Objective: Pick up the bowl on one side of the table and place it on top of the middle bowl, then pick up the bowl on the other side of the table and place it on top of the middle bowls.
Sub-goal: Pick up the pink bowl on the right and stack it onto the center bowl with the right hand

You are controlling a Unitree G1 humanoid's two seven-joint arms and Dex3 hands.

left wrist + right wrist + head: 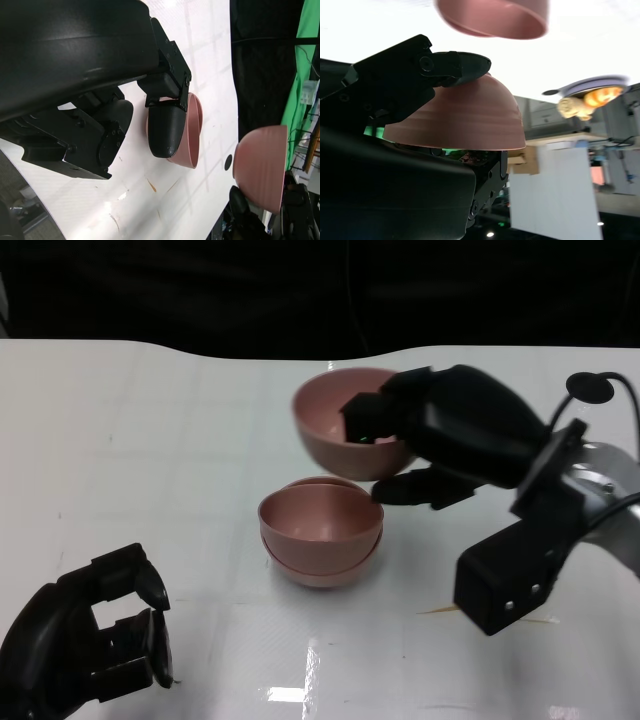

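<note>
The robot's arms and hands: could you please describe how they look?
Both hands are glossy black with rounded shells and chunky fingers: the left hand, the right hand. Behind the right hand sits a boxy black wrist block, a silver forearm and a black cable.

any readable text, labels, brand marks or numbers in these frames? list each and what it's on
None readable.
Pink bowls: plain, no markings.
Right hand and left hand: black shells, no visible print.
Background clutter in the right wrist view: too blurred to read anything.
</note>
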